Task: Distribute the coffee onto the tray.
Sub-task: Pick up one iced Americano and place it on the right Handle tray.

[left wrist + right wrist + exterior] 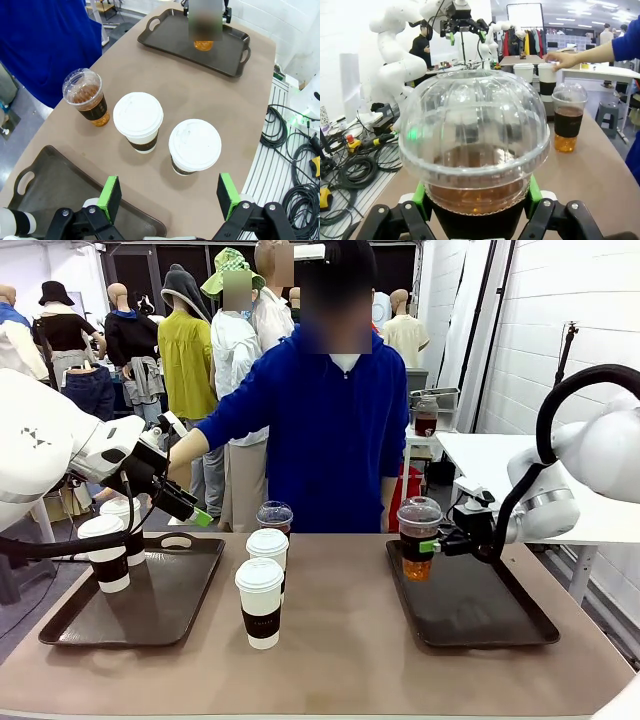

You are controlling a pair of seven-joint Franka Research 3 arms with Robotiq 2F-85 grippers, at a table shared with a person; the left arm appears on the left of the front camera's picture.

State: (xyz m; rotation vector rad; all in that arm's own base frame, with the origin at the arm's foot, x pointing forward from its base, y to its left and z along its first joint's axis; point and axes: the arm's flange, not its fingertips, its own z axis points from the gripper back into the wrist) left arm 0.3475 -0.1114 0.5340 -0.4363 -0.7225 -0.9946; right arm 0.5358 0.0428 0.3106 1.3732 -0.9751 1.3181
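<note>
Closest, a white-lidded paper cup stands mid-tabletop, a second paper cup just behind, then a clear dome-lidded cup. Two more paper cups sit on the left tray. Left jaws hang wide open, empty. Right jaws clamp another dome-lidded cup over the right tray.

left arm raised | left fingers spread apart | right arm low | right fingers clamped
</note>
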